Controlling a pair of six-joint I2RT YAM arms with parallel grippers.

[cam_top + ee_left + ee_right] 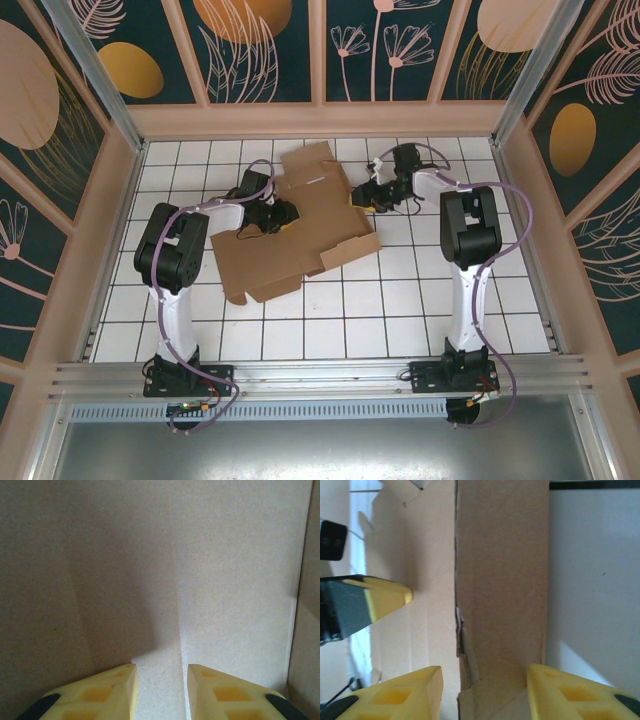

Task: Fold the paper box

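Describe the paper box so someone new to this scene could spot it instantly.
On the white tiled table, toward its far side, lies the paper box, with the left gripper over it and the right gripper at its right edge. It is the only brown thing on the tiles: a cardboard sheet with notched flaps.

Black-and-white arms, lilac cables, yellow tool fingers

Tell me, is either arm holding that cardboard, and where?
Left fingers: nothing between them. Right fingers straddle a raised side flap of the paper box; a grip cannot be told.
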